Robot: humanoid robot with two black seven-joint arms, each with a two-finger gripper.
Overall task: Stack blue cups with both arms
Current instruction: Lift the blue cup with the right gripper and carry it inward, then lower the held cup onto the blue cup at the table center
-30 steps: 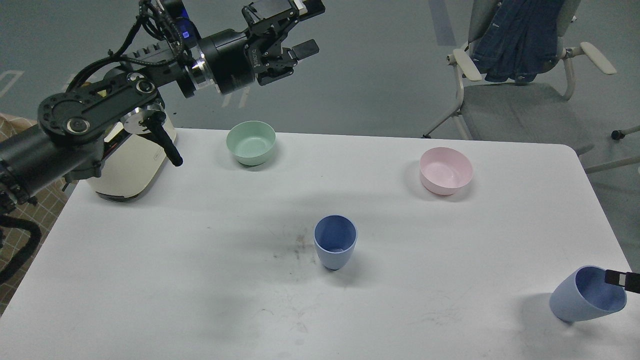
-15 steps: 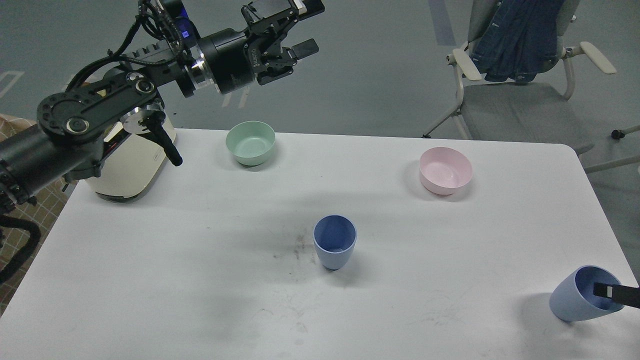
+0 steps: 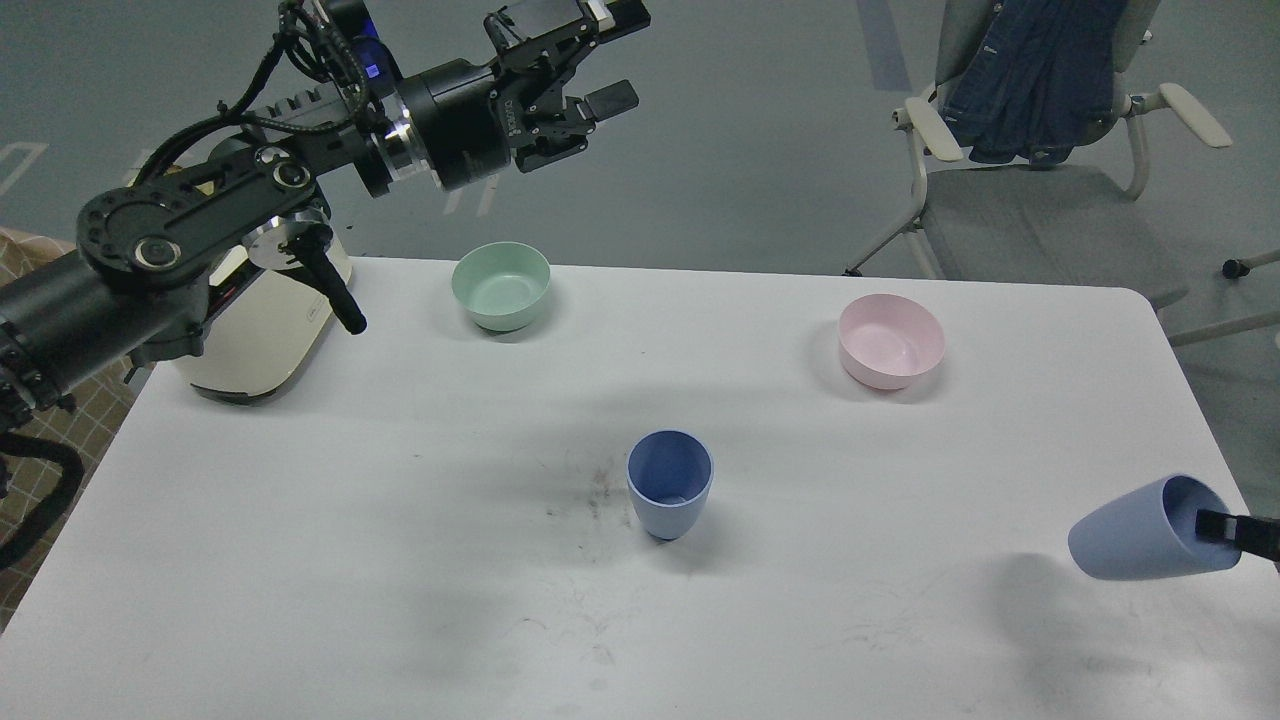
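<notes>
White table (image 3: 300, 560): rounded corners, fills the lower view, dark scuffs near the middle
Tilted blue cup (image 3: 1140, 532): nearest item, at the right edge of the table; lies almost on its side, mouth toward the right edge of view, base pointing left; appears raised off the surface, with its shadow apart on the table to the lower left
Right gripper (image 3: 1235, 530): only a black finger (image 3: 1215, 522) with a pale tip shows, reaching in from the right edge and sitting inside the cup's mouth at the rim; second finger out of view, but the cup is gripped by its rim
Upright blue cup (image 3: 669, 485): stands alone near the table's centre, mouth up, well apart from the tilted one
Pink bowl (image 3: 891, 341): further back on the right, upright
Mint-green bowl (image 3: 501, 286): near the far edge, left of centre, upright
Cream appliance (image 3: 260, 345): far left corner, partly hidden by the left arm
Left gripper (image 3: 600, 65): held high beyond the table's far edge, above the green bowl; fingers spread apart, nothing between them
Chair (image 3: 1040, 215): on the grey floor beyond the far right corner, denim jacket (image 3: 1040, 75) draped over its back
</notes>
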